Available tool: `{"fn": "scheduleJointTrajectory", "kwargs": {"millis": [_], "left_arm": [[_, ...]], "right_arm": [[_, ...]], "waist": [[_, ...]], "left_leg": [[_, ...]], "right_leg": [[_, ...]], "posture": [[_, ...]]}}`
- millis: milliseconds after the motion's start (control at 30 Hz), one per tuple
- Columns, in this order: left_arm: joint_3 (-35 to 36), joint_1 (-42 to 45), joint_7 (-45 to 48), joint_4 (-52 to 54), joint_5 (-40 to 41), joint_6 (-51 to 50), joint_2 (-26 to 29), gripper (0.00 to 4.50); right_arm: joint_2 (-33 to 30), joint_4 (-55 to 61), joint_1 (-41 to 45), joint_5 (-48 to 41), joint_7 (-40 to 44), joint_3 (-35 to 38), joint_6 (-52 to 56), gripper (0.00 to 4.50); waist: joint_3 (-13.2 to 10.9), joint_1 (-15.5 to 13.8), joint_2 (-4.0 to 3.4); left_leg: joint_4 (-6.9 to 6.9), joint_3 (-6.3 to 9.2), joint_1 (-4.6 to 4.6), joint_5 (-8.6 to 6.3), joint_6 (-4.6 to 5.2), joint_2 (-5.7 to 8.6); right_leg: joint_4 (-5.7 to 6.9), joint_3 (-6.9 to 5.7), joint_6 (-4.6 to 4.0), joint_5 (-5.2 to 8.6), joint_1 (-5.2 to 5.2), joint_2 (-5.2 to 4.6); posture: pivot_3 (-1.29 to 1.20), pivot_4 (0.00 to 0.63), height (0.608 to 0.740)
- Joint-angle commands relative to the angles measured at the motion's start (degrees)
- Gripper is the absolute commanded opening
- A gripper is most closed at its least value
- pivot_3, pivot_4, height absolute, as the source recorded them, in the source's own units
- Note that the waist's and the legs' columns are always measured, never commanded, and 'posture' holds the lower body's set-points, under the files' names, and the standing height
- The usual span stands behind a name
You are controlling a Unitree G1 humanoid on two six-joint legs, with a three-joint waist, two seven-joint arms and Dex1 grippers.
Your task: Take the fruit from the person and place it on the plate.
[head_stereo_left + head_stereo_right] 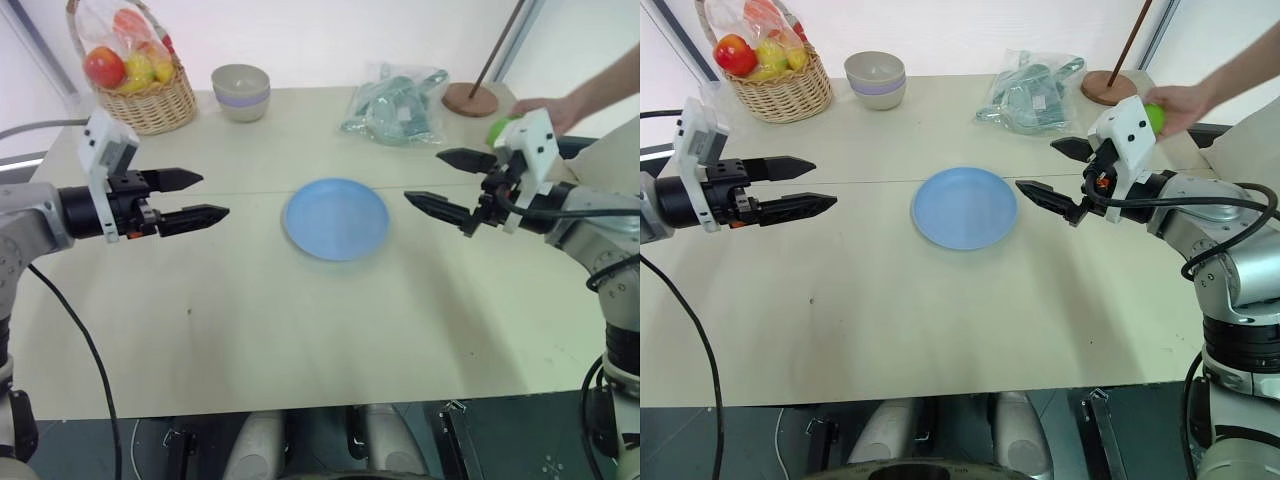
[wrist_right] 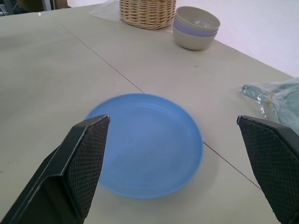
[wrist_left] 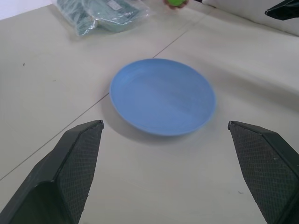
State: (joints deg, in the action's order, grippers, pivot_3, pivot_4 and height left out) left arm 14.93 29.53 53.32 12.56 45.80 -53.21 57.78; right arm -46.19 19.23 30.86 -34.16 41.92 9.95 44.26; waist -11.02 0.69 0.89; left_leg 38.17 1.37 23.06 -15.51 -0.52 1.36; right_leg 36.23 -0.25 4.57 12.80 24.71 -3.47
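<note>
The light-blue plate [image 1: 336,218] lies flat in the middle of the table with nothing on it. At the far right a person's hand [image 1: 1180,103] reaches in, holding the green fruit [image 1: 1154,116] just behind my right wrist. My right gripper [image 1: 422,176] hovers open to the right of the plate, pointing at it, with nothing between its fingers. Left of the plate my left gripper [image 1: 215,194] is also open and holds nothing, pointing toward the plate. In the left wrist view the fruit [image 3: 176,2] shows beyond the plate [image 3: 162,96].
A wicker basket [image 1: 145,95] of bagged red and yellow fruit stands at the back left, with stacked bowls [image 1: 241,92] beside it. A crumpled plastic bag [image 1: 395,103] and a round wooden stand base [image 1: 470,98] sit at the back right.
</note>
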Motion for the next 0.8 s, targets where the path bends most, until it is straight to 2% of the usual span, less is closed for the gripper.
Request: {"fn": "scheduleJointTrajectory", "kwargs": {"millis": [33, 433, 633, 800], "left_arm": [[1.8, 0.7, -0.1, 1.5, 0.8, 0.5, 0.1, 4.48], [0.5, 3.3, -2.6, 0.5, -1.0, 2.0, -2.2, 4.48], [-1.9, 10.7, -11.0, -1.4, -3.3, 4.2, -11.5, 4.48], [-3.1, 11.8, -11.5, -1.0, -3.7, 4.3, -13.9, 4.48]], "right_arm": [[-0.7, 2.5, 0.5, -1.1, -0.4, 2.2, 0.1, 4.50], [0.7, 2.5, 2.5, -1.1, -2.5, 1.0, 0.1, 4.50], [1.7, 1.9, 3.2, -0.8, -2.8, 0.3, -0.4, 4.50], [5.7, 0.2, 7.8, -1.4, -6.5, -0.7, 2.2, 4.50]], "waist": [[0.0, 0.0, 0.00], [0.0, 0.0, 0.00], [0.0, -0.3, 0.01], [0.0, 0.4, 0.01]], "left_leg": [[0.00, 0.00, 0.00, 0.00, 0.00, 0.00], [0.00, 0.00, 0.00, 0.00, 0.00, 0.00], [0.04, 0.01, 0.01, 0.00, 0.00, 0.04], [0.04, -0.02, -0.01, 0.00, 0.00, 0.01]], "right_leg": [[0.00, 0.00, 0.00, 0.00, 0.00, 0.00], [0.00, 0.00, 0.00, 0.00, 0.00, 0.00], [-0.01, -0.01, 0.01, -0.01, -0.05, -0.02], [0.01, 0.01, 0.01, -0.01, -0.02, -0.01]], "posture": [[0.00, 0.150, 0.740], [0.00, 0.150, 0.740], [0.00, 0.150, 0.740], [0.00, 0.150, 0.740]]}}
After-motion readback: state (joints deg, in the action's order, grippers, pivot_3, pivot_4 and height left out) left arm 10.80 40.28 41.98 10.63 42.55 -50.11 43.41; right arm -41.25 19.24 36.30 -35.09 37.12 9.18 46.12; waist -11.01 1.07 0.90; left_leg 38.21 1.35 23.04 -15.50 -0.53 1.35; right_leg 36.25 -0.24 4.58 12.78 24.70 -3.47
